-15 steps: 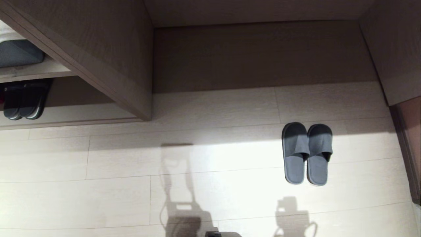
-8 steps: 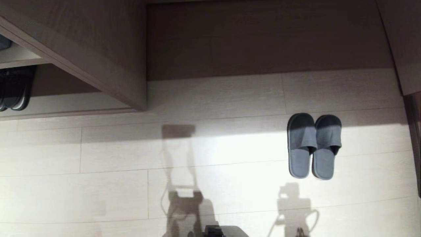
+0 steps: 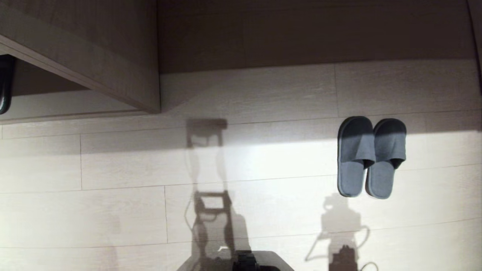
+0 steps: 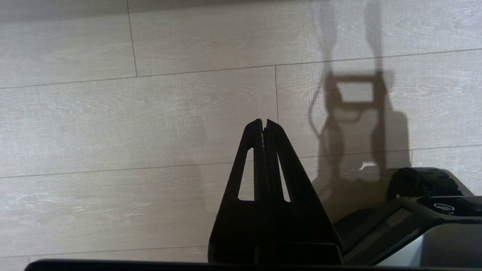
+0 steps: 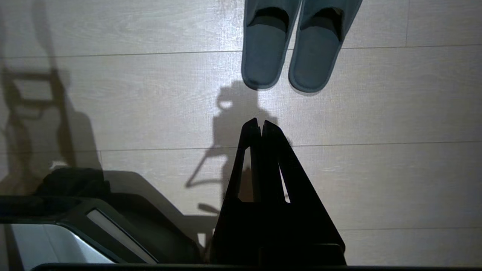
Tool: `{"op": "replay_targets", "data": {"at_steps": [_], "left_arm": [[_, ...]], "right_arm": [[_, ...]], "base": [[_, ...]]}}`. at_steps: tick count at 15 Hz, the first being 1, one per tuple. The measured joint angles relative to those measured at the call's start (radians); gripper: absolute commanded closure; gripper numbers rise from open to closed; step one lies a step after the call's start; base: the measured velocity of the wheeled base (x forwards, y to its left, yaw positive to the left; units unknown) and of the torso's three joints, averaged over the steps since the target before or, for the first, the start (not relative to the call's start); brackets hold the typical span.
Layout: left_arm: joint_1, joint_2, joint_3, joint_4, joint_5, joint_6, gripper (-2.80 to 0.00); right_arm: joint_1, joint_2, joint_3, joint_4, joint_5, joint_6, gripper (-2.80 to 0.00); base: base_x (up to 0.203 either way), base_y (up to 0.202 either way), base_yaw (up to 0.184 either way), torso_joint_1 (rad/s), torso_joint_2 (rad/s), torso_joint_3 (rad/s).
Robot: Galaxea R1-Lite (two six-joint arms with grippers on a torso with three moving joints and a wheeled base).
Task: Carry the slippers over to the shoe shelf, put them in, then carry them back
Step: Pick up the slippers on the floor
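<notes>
Starting nearest: right gripper (image 5: 260,122) parked low by the base, fingers together, holding nothing, aimed at floor (image 5: 376,113) just short of the slipper heels. Left gripper (image 4: 263,122) same, pressed together, over bare boards. Slippers (image 3: 371,156) sit side by side, touching, on the floor to the robot's right, toes toward the back panel, half in shade. Shoe shelf (image 3: 94,56) far left, dark pair (image 3: 5,82) barely visible inside. Step judged: approach for pickup. Best: open the right gripper first, come down over both adjoining inner edges, pinch them as one.
</notes>
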Motion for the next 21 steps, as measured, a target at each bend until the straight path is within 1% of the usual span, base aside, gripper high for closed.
{"op": "replay_targets", "data": {"at_steps": [15, 19, 21], "left_arm": [[0.0, 0.0, 0.0, 0.0, 0.0, -0.001, 0.0], [0.0, 0.0, 0.0, 0.0, 0.001, -0.003, 0.0], [0.0, 0.0, 0.0, 0.0, 0.001, -0.003, 0.0]], "right_arm": [[0.0, 0.001, 0.0, 0.001, 0.001, -0.004, 0.0], [0.0, 0.001, 0.0, -0.004, 0.002, 0.009, 0.0], [0.0, 0.007, -0.022, -0.002, 0.011, 0.009, 0.0]], "base": [[0.0, 0.0, 0.0, 0.004, 0.0, -0.199], [0.0, 0.0, 0.0, 0.004, 0.0, -0.066], [0.0, 0.0, 0.0, 0.0, 0.0, 0.0]]}}
